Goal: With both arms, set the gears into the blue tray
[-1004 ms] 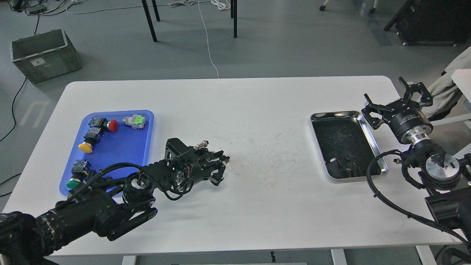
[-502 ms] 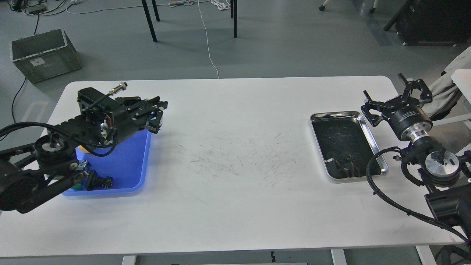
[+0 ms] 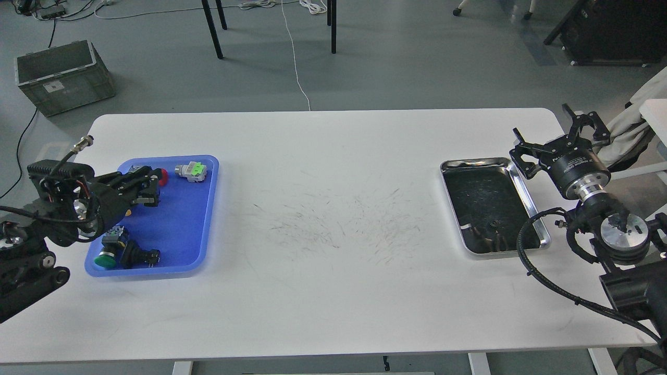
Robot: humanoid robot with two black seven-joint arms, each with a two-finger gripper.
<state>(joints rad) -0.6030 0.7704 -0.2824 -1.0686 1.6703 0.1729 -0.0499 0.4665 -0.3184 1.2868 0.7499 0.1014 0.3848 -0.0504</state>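
Two black claws: our left claw [image 3: 143, 187] hovers over the shallow bright-blue plastic tray [image 3: 177, 229], its grip unclear; our right claw [image 3: 560, 138] gapes empty beside the shiny steel tray [image 3: 526, 198]. Descend squarely.

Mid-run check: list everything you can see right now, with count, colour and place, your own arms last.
table: 1, white, scuffed in the middle.
blue tray: 1, bright blue, table's left side.
push-button switches: at least 3 in the blue tray; green-capped at the near left corner, red-capped at the far side partly behind the gripper, grey one with a green part at the far right.
steel tray: 1, shiny with black liner, table's right side; empty, only reflections at its near end.
crate: 1, grey-green, on the floor far left.
left gripper: black, over the blue tray's far left.
right gripper: black, open, beyond the steel tray's far right corner.
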